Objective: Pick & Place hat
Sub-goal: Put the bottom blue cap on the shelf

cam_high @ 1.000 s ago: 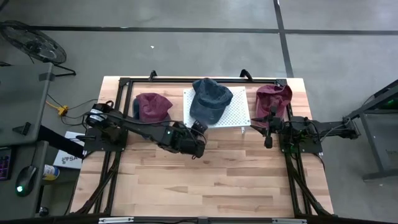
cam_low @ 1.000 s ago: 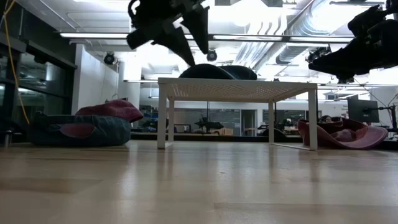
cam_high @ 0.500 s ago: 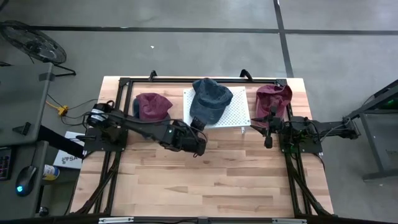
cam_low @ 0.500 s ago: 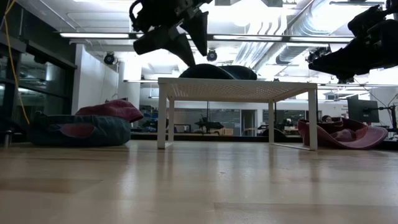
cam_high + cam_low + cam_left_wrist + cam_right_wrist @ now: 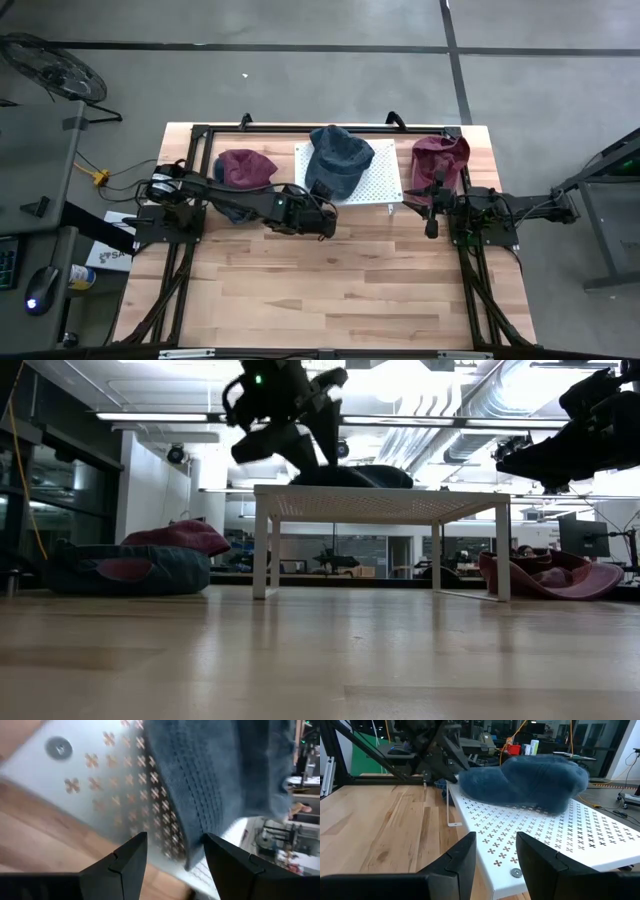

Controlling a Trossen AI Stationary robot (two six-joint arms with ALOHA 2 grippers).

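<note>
My left tool (image 5: 322,212), fingers spread and holding nothing, sits at the front-left corner of the white perforated stand (image 5: 385,178) near the desk's (image 5: 330,290) back edge, aimed at the brim of the blue hat (image 5: 338,162) resting on top. My wrist camera shows that brim (image 5: 200,795) lying flat on the stand's surface, just ahead of my two fingers (image 5: 125,857). The danger, as I judge it, is a shallow bite: if I close on the soft brim's edge alone, the fabric could slide out or drag the hat off the stand's edge. Coming in too low, my lower finger could catch the stand's lip and shove the whole stand. My right tool (image 5: 432,222) waits open and empty off the stand's right end, beside a maroon hat (image 5: 440,155) at the back-right corner; another maroon hat (image 5: 246,170) lies left of the stand.
</note>
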